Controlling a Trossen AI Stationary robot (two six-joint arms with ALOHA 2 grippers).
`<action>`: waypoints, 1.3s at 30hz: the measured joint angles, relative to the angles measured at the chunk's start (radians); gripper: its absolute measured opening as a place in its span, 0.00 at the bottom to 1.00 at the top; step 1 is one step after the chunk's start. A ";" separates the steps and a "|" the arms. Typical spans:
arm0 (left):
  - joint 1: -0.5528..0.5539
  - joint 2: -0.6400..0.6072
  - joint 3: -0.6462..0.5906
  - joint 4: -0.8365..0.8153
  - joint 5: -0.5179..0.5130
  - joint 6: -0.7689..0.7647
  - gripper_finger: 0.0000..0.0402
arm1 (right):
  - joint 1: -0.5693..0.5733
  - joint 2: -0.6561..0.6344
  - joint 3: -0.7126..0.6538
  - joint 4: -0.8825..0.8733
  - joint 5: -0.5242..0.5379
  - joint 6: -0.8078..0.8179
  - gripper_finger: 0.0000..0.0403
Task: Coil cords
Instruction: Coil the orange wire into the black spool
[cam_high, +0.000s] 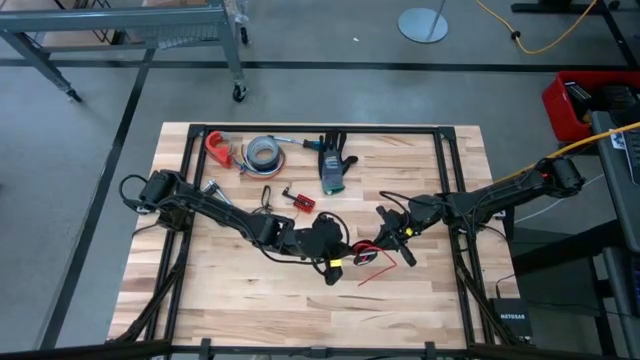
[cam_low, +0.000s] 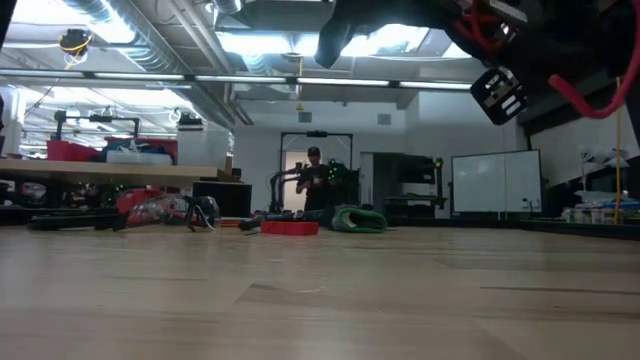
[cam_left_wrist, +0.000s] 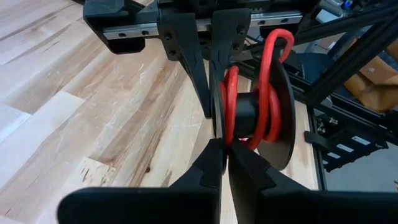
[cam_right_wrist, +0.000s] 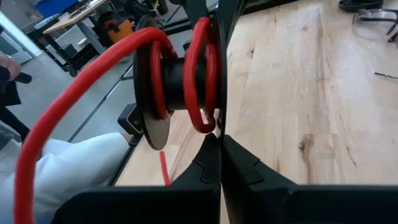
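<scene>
Red cord (cam_left_wrist: 268, 81) wraps a black spool (cam_left_wrist: 249, 115), seemingly pinched by both clenched end effectors (cam_left_wrist: 224, 149) (cam_right_wrist: 219, 140).

Bright overhead ceiling light, soft shadows, low view's foreground blurred

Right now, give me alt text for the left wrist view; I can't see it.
The left gripper, shut, pinches a red cord wound around a black spool held above the wooden table. Black frame bars lie beyond the spool.
</scene>
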 joint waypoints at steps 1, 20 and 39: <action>0.000 0.001 0.000 0.000 -0.001 -0.001 0.01 | 0.000 0.000 0.000 -0.005 0.004 0.000 0.00; 0.002 -0.054 0.000 -0.287 -0.070 -0.091 0.00 | 0.000 0.000 0.001 -0.015 0.186 0.000 0.35; -0.004 -0.154 0.000 -0.653 -0.255 -0.283 0.00 | 0.000 -0.001 0.001 -0.032 0.381 0.000 0.39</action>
